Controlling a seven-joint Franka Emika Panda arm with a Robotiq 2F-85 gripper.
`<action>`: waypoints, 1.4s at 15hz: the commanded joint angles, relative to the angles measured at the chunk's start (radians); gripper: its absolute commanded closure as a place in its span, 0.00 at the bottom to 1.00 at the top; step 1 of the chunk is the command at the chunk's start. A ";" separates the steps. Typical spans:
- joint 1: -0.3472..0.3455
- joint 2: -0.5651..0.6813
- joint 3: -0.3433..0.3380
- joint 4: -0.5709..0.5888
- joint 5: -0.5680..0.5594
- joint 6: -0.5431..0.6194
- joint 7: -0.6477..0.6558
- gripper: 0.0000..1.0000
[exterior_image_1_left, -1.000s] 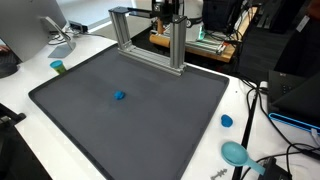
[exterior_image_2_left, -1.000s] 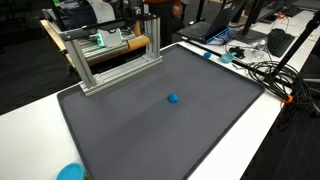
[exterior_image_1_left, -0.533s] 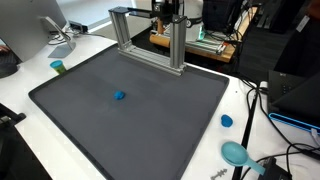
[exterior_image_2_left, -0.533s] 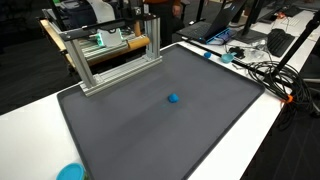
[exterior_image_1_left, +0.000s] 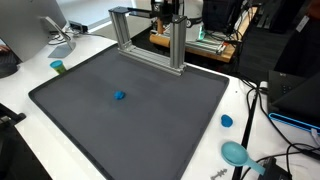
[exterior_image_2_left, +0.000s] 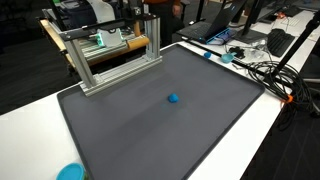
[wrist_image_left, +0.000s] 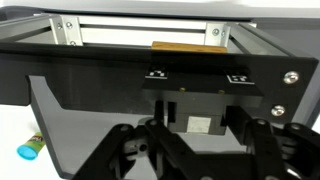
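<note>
In an exterior view I see the frame (exterior_image_1_left: 179, 45) standing along the far edge of the mat (exterior_image_1_left: 150, 130), and the small block (exterior_image_1_left: 119, 96) lies on the mat well in front of it. On the table (exterior_image_1_left: 22, 90), a cup (exterior_image_1_left: 57, 67) sits just off one side of the mat and a disc (exterior_image_1_left: 226, 121) lies off the opposite side.

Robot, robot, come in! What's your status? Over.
Fingers open, holding nothing, up behind the metal frame. Small blue piece alone on the grey mat, untouched. Frame stands between the two. Over.
</note>
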 joint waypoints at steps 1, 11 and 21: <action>-0.020 0.022 0.019 -0.001 -0.069 -0.014 0.008 0.19; 0.003 0.006 -0.006 -0.029 -0.057 -0.019 -0.003 0.42; 0.010 0.032 -0.091 0.001 0.014 -0.001 -0.056 0.00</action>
